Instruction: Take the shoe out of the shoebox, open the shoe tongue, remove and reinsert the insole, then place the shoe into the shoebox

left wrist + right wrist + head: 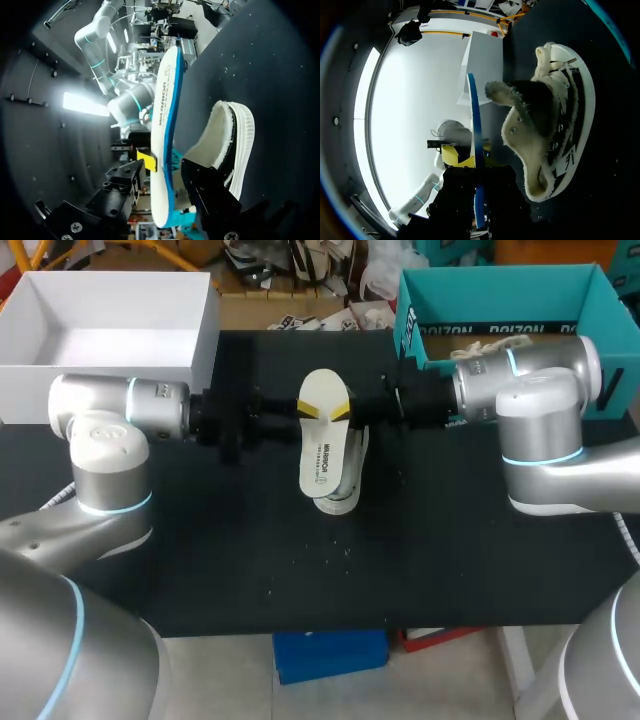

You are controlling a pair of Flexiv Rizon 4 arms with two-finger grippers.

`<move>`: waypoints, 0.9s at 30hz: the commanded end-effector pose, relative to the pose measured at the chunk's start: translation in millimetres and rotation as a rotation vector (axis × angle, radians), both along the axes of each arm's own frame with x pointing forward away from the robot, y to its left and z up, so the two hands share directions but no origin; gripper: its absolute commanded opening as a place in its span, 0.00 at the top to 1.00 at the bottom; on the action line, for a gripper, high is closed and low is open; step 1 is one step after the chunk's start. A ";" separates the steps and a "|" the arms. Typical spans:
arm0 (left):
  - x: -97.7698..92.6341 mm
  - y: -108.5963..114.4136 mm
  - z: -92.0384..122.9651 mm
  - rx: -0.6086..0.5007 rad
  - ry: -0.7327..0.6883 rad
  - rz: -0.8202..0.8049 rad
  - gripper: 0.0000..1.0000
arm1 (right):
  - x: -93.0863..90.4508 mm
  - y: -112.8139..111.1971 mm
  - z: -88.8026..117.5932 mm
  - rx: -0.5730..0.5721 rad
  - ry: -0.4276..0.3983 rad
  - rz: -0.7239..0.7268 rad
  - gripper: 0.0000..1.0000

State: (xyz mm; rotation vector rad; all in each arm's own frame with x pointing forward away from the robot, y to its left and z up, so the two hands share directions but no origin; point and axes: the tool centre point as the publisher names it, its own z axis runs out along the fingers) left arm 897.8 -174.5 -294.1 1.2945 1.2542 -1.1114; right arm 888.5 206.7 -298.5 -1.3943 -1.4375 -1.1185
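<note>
A cream insole with a blue underside hangs flat above the black table, over a white fleece-lined shoe. My right gripper comes in from the right and is shut on the insole's far end. My left gripper meets it from the left at the same end. In the left wrist view the insole runs between my left gripper's fingers; the yellow pad rests on its face, and the other finger stands just off it. The shoe lies beyond. The right wrist view shows the insole edge-on in my right gripper, beside the shoe.
A white open box stands at the back left of the table. The teal shoebox stands at the back right, behind my right arm. Small specks dot the black table near the front.
</note>
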 end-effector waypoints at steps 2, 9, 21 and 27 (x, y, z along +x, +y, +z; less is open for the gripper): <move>4.3 -10.8 -4.7 -0.020 -0.014 0.003 0.56 | 0.5 0.9 0.0 -0.002 0.001 0.000 1.00; 6.7 -18.4 -3.2 -0.036 -0.024 0.013 0.67 | 0.5 0.9 0.0 -0.002 0.001 0.000 1.00; 8.9 -21.7 -3.9 -0.049 -0.025 0.034 0.96 | 0.5 0.9 0.0 -0.002 0.001 0.000 1.00; 9.3 -23.3 -4.7 -0.048 -0.023 0.037 1.00 | 0.5 0.9 0.0 -0.002 0.001 0.000 1.00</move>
